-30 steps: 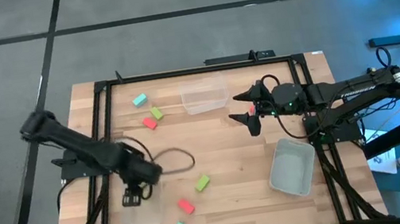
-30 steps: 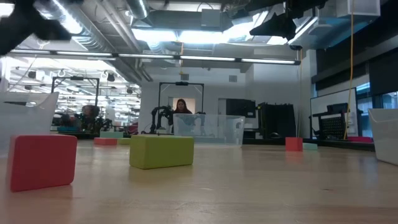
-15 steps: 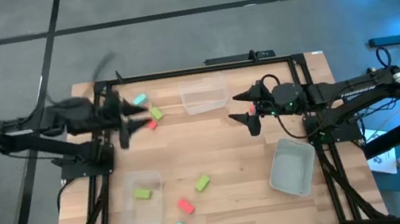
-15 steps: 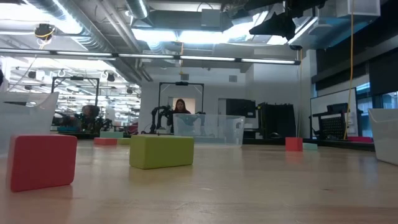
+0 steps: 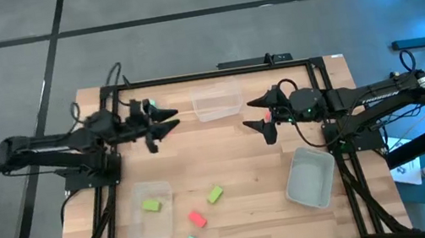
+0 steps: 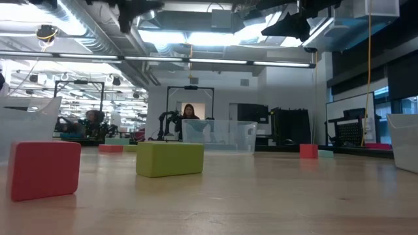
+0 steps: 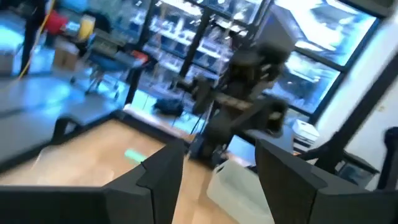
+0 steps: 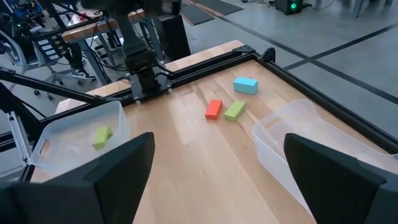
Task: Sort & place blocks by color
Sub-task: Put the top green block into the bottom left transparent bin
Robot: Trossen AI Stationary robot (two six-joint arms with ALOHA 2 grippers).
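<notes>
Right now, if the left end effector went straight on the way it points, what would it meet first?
Probably the right gripper: the left end effector points along the table towards it. Its height over the table is unclear, so it might pass above.

- Table point(image 5: 236, 158): pale wood in jointed strips, smooth, with a low sheen in the low view.
- Tubs point(image 5: 217, 102) point(image 5: 310, 177) point(image 5: 149, 212): clear plastic, thin-walled and slightly glossy.
- Blocks, such as the lime green one point(image 6: 169, 158) and the red-pink one point(image 6: 44, 169): matt, smooth-faced, evenly coloured.
- Frame point(image 5: 214, 73) along the table edge: black bars, matt.
- Right gripper point(image 8: 219, 180) fingers point(image 8: 118, 168): dark and matt, like hard plastic.
</notes>
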